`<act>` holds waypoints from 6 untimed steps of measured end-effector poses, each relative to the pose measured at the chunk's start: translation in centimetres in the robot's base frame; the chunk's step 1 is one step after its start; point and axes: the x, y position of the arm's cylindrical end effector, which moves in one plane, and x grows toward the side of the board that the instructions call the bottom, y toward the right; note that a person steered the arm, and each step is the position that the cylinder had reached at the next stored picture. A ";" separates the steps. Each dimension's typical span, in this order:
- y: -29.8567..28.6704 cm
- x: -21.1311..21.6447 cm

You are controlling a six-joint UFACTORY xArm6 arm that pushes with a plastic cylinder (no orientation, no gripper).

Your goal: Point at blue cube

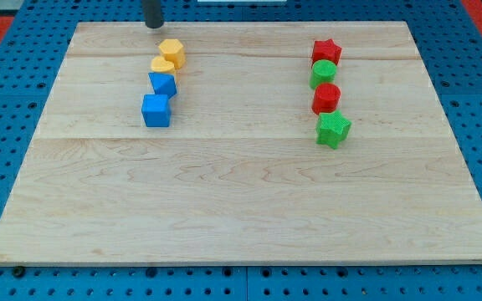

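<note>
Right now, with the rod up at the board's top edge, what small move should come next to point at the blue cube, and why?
Probably slide my tip toward the view's bottom, staying left of the column. The blue cube is the lowest of four touching blocks, below the yellow hexagonal block, a yellow block and another blue block, so heading straight down might nudge them.

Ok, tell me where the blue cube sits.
The blue cube is in the view's left half, at the bottom of the left column, touching the other blue block just above it; my tip is near the top edge.
</note>
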 end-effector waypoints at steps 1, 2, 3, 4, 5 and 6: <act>-1.3 3.1; -1.6 6.4; -3.3 9.6; -5.0 14.3; -5.8 18.1; -4.2 20.0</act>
